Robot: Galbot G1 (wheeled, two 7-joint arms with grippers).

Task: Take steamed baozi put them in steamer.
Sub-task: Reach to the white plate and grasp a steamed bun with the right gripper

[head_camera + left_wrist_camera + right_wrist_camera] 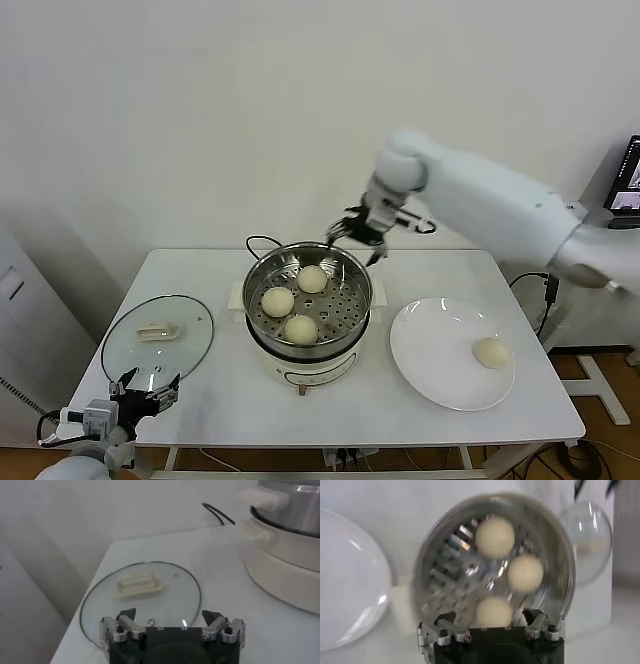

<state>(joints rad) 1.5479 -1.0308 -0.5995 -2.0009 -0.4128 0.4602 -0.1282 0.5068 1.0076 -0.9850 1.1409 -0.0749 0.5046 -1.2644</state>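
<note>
The steel steamer (258, 275) stands mid-table on its white pot base. Three baozi lie on its perforated floor: one at the back (312, 279), one on the left (277, 301), one at the front (300, 329). A fourth baozi (490, 352) lies on the white plate (430, 340) to the right. My right gripper (357, 232) hovers open and empty above the steamer's back rim. Its wrist view looks down into the steamer (426, 565) at the three baozi (494, 536), (525, 572), (494, 611), with my right gripper (490, 622) empty. My left gripper (145, 393) is open and idle at the front left corner.
A round glass lid (157, 338) with a white handle lies flat at the table's left, just beyond my left gripper (170, 620); it also shows in the left wrist view (140, 597). A black cord (258, 241) runs behind the steamer. A wall backs the table.
</note>
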